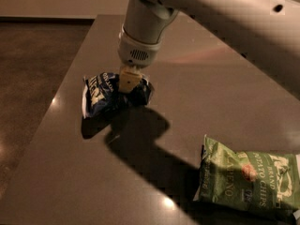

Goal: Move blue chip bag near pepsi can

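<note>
The blue chip bag [108, 94] hangs crumpled just above the grey table [197, 97], left of centre, with its shadow under it. My gripper [129, 81] comes down from the white arm and is shut on the bag's right part, holding it lifted. No pepsi can shows in this view.
A green chip bag [248, 177] lies flat at the table's front right. The table's left edge [61, 97] runs close to the blue bag, with dark floor beyond it. The white arm [220, 18] spans the upper right.
</note>
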